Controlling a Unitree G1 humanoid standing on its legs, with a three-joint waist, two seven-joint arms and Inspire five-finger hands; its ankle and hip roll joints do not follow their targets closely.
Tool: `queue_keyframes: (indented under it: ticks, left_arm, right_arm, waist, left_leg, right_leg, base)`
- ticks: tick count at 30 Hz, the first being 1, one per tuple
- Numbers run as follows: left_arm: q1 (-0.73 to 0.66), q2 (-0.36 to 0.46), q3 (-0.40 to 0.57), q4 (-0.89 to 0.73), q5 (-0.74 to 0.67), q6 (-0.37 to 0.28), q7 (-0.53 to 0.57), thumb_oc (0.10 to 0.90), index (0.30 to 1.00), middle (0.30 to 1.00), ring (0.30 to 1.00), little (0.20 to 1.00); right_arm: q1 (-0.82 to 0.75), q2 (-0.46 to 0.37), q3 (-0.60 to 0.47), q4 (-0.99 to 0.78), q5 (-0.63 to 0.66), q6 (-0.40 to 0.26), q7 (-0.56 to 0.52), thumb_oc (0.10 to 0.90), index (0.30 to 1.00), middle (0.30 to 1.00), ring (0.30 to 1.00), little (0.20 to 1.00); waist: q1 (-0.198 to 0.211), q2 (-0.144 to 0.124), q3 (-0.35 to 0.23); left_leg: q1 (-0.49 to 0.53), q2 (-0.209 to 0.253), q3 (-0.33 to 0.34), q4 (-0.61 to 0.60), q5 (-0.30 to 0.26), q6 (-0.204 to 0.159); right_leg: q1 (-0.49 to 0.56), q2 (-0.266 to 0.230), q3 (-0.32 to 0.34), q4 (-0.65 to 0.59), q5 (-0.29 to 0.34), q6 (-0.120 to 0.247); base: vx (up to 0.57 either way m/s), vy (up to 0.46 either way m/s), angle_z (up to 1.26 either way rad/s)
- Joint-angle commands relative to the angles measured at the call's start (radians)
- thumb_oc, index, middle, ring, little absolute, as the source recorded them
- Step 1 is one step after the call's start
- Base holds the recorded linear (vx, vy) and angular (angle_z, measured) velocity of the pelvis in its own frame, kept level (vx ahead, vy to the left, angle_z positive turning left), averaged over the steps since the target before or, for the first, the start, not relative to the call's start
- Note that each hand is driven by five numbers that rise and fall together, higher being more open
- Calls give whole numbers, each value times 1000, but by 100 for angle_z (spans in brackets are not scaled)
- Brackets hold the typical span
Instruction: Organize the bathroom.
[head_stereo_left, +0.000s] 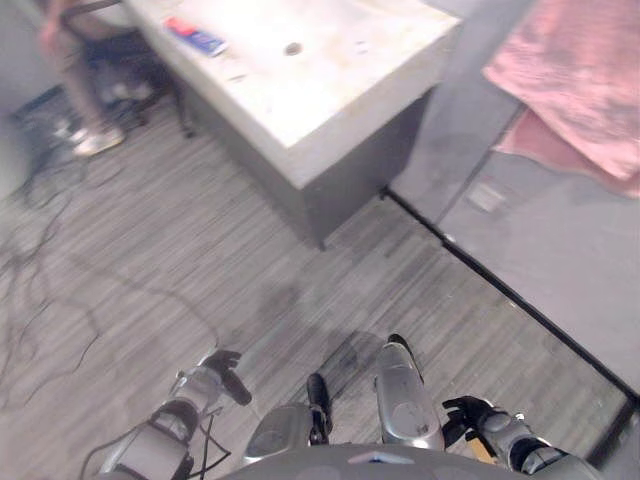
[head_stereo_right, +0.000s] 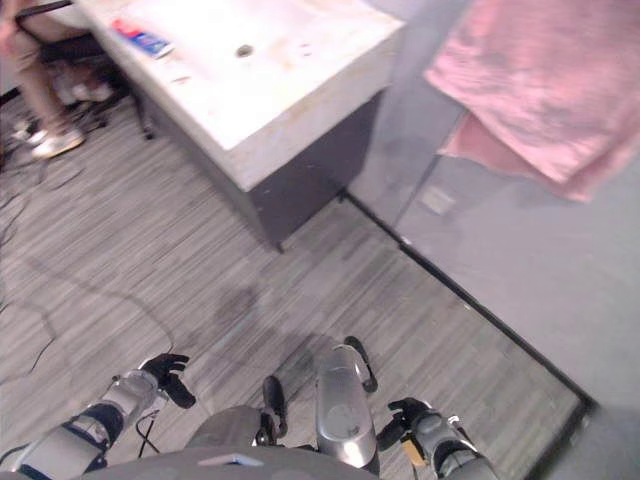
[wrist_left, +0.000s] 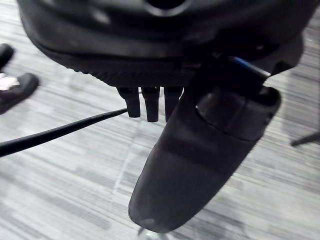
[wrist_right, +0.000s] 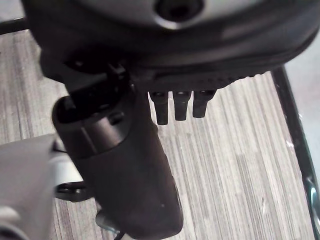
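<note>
left hand (head_stereo_left: 222, 366) and right hand (head_stereo_left: 468, 412) hang low by the robot's sides, well short of the sink counter (head_stereo_left: 330, 90). in each wrist view the fingers are straight and relaxed, nothing held. a toothpaste tube (head_stereo_left: 196, 36) lies flat on the counter's left part, left of the drain (head_stereo_left: 293, 48). a pink towel (head_stereo_left: 585, 90) hangs on the wall just right of the counter. a person's legs (head_stereo_left: 80, 90) stand at the counter's far left. judgement: organizing not yet begun; tube and towel untouched, approach to the counter remains.
</note>
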Motion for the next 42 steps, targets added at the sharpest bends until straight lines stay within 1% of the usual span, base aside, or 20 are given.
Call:
queue_keyframes:
  ticks: [1,2,7,10,11,12,13,15,18,20,22,24,31,33,34,36,38,39,41,42]
  left_arm:
    - [-4,45,65,43,-7,52,41,800,900,900,900,900]
    - [-1,43,87,48,-40,57,64,800,900,900,900,900]
    - [8,31,98,39,-70,39,69,800,900,900,900,900]
    - [13,14,107,42,-26,23,65,800,900,900,900,900]
    - [7,5,104,37,21,18,57,800,900,900,900,900]
    - [-1,1,98,38,55,20,47,800,900,900,900,900]
    - [-8,-2,89,41,60,24,43,800,900,900,900,900]
    - [-9,-7,78,43,27,31,54,800,900,900,900,900]
    - [-2,-11,87,46,-15,39,76,800,900,900,900,900]
    - [-1,-17,92,56,-21,30,87,800,900,900,900,900]
    - [-6,-22,91,60,14,32,82,800,900,900,900,900]
    - [-6,-20,82,66,33,31,73,800,900,900,900,900]
    - [47,49,125,62,25,16,61,800,900,900,900,900]
    - [51,73,132,50,60,-7,53,800,900,900,900,900]
    - [43,93,126,40,60,-16,38,800,900,900,900,900]
    - [28,106,120,34,79,-26,28,800,900,900,900,900]
    - [13,120,117,14,68,-23,36,800,900,900,900,900]
    - [-14,127,77,-7,63,-19,51,800,900,900,900,900]
    - [-16,129,72,-10,59,-19,54,800,900,900,900,900]
    - [-27,134,76,-19,46,-8,57,800,900,900,900,900]
  right_arm:
    - [-12,9,14,-33,-21,6,14,800,900,900,900,900]
    - [-16,11,41,-41,-31,-1,18,800,900,900,900,900]
    - [-11,4,52,-54,-19,-7,15,800,900,900,900,900]
    - [6,1,39,-46,23,-15,-3,800,900,900,900,900]
    - [15,-4,23,-45,70,-13,-19,800,900,900,900,900]
    - [19,-6,13,-40,102,-12,-31,800,900,900,900,900]
    - [19,-7,4,-36,114,-12,-35,800,900,900,900,900]
    - [12,-9,3,-32,110,-13,-39,800,900,900,900,900]
    - [-6,-21,21,-41,98,-19,-37,800,900,900,900,900]
    - [-15,-26,25,-47,79,-35,-41,800,900,900,900,900]
    - [-25,-37,-2,-51,43,-52,-39,800,900,900,900,900]
    - [-36,-40,-6,-49,35,-52,-41,800,900,900,900,900]
    - [-28,-53,-21,-118,4,-42,-48,800,900,900,900,900]
    - [-14,-64,-31,-141,-12,-28,-41,800,900,900,900,900]
    - [-12,-78,-33,-143,-32,-25,-33,800,900,900,900,900]
    - [-16,-94,-38,-134,-61,-36,-14,800,900,900,900,900]
    - [-44,-124,-27,-136,-88,-45,21,800,900,900,900,900]
    - [-49,-134,3,-145,-32,-36,10,800,900,900,900,900]
    - [-49,-134,7,-147,-27,-34,7,800,900,900,900,900]
    - [-43,-126,11,-153,-38,-36,-1,800,900,900,900,900]
  waist:
    - [-24,-35,27]
    - [-14,-43,41]
    - [-18,-40,55]
    - [-39,-32,47]
    - [-65,-27,41]
    - [-80,-33,32]
    - [-94,-42,23]
    - [-93,-63,17]
    - [-74,-78,16]
    - [-67,-70,27]
    - [-77,-46,31]
    - [-70,-43,30]
    - [-19,-69,39]
    - [-1,-72,40]
    - [10,-79,40]
    - [22,-73,44]
    - [4,-73,59]
    - [-57,-91,59]
    - [-64,-95,57]
    - [-80,-105,63]
  left_leg:
    - [-23,-59,-23,36,-28,40]
    - [-41,-45,-21,31,-7,35]
    - [-42,-27,-40,-1,28,24]
    - [-37,2,23,0,35,8]
    - [-36,41,102,28,32,-9]
    - [-43,68,127,63,30,-24]
    - [-57,84,123,105,23,-35]
    - [-91,135,61,172,77,-60]
    - [-81,202,-14,127,154,-87]
    - [-74,198,-8,95,119,-88]
    - [-55,185,65,52,73,-88]
    - [-57,166,56,60,52,-86]
    - [-66,101,76,137,-33,-40]
    - [-75,84,72,145,-42,-25]
    - [-80,63,70,146,-53,-15]
    - [-74,58,82,151,-67,-3]
    - [-53,60,104,156,-76,-1]
    - [-34,27,110,163,-108,12]
    - [-36,20,109,163,-109,14]
    - [-33,3,106,186,-129,21]
  right_leg:
    - [114,52,-62,-154,-130,-17]
    - [125,79,-63,-144,-159,-28]
    - [140,123,-64,-156,-177,-56]
    - [146,127,-92,-167,-185,-67]
    - [141,120,-108,-168,-188,-73]
    - [136,116,-109,-164,-186,-79]
    - [131,113,-111,-156,-187,-83]
    - [129,116,-91,-140,-192,-92]
    - [123,110,-49,-141,-193,-84]
    - [106,80,-44,-125,-202,-58]
    - [97,24,-69,-130,-194,-25]
    - [92,1,-74,-134,-179,-11]
    - [110,-106,-83,-150,-130,29]
    - [112,-144,-90,-138,-90,22]
    - [92,-185,-89,-114,23,18]
    - [63,-209,-124,-59,47,7]
    - [9,-152,-138,-46,21,10]
    - [-47,-23,-107,-119,-13,17]
    - [-53,-13,-103,-130,-12,17]
    - [-73,20,-124,-140,-12,13]
  base:
    - [-172,-148,-69]
    - [-165,-140,-69]
    - [-114,-124,16]
    - [-75,-73,47]
    - [-127,-75,63]
    - [-97,-35,116]
    - [-21,28,173]
    - [22,85,155]
    - [42,287,5]
    - [5,319,-60]
    - [2,252,-30]
    - [57,224,37]
    - [101,224,0]
    - [91,185,-28]
    - [83,181,-17]
    - [106,221,-7]
    - [177,203,-19]
    - [185,83,-19]
    - [142,38,-33]
    - [206,57,22]
